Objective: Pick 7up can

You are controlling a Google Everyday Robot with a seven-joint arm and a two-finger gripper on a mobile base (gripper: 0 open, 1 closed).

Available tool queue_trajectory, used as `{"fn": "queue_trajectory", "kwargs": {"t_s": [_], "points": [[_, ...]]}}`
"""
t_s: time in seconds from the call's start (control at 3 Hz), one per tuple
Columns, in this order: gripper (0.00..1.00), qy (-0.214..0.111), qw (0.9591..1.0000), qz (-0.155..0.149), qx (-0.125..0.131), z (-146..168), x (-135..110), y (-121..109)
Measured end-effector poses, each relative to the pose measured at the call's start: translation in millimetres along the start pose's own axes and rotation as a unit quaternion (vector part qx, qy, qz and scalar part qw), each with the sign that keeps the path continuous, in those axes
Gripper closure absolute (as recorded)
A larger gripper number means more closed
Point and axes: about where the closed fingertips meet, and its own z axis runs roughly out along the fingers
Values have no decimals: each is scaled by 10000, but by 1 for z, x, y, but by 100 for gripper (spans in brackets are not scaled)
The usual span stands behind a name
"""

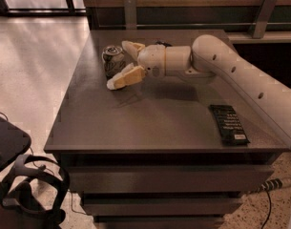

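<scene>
One splayed claw point(115, 65) astride 7up can point(111, 55)

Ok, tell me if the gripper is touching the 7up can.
Cannot tell. In the camera view the gripper has its open jaws flanking the 7up can, overlapping its edge, with neither contact nor gap plainly shown.

Office, drawer cabinet point(159, 178), claw point(119, 64) over top

Upper left, the gripper point(120, 65) straddles the 7up can point(111, 56), 2 fingers spread, seemingly not touching; 1 dark packet point(228, 123) lies well apart, lower right.
</scene>
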Motion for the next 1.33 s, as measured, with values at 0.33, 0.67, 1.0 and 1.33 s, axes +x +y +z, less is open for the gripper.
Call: {"fn": "queue_trajectory", "kwargs": {"t_s": [0.33,0.67,1.0,1.33], "points": [[23,-6,10000,-2,-27,3,-1,1],[56,-11,10000,-4,-57,6,-1,3],[77,-14,10000,-6,-74,8,-2,4],[100,-19,9999,-8,-103,11,-3,6]]}}
